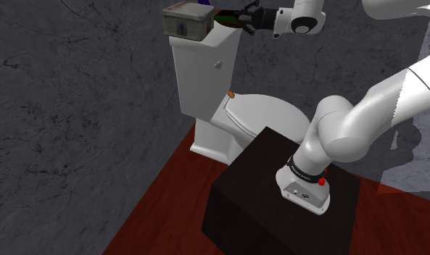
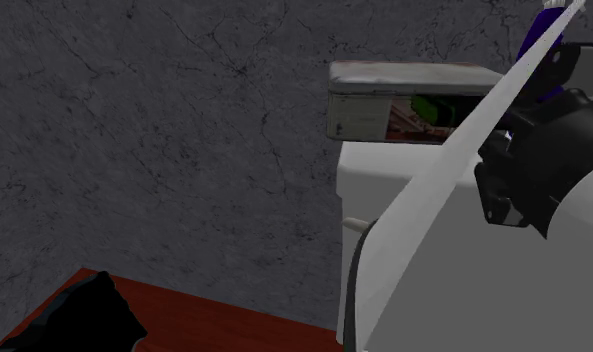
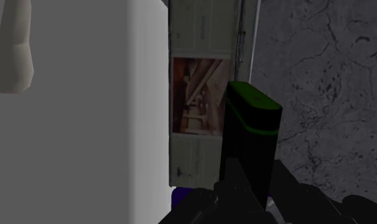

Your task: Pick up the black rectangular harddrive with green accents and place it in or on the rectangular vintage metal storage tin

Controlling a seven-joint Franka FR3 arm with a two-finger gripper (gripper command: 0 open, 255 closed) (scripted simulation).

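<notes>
The harddrive (image 3: 250, 137) is a black block with a green band near its end and a green cap. My gripper (image 3: 244, 188) is shut on its lower part, and its free end points at the side of the metal tin (image 3: 203, 95). That tin is grey and worn, with a faded brownish picture on its side. In the shoulder view the tin (image 1: 184, 20) stands on the toilet tank's lid at its left end. My gripper (image 1: 244, 22) holds the harddrive (image 1: 227, 16) level, just to the tin's right, over the tank. The second exterior view shows a green bit of the harddrive (image 2: 425, 105) against the tin (image 2: 384, 100).
The white toilet tank (image 1: 202, 69) has a flush handle (image 3: 12, 54) on its front, and the bowl with its closed lid (image 1: 267, 116) lies below. A purple object (image 1: 204, 3) stands behind the tin. Dark stone walls enclose the corner. My black stand (image 1: 278, 195) sits on a red-brown floor.
</notes>
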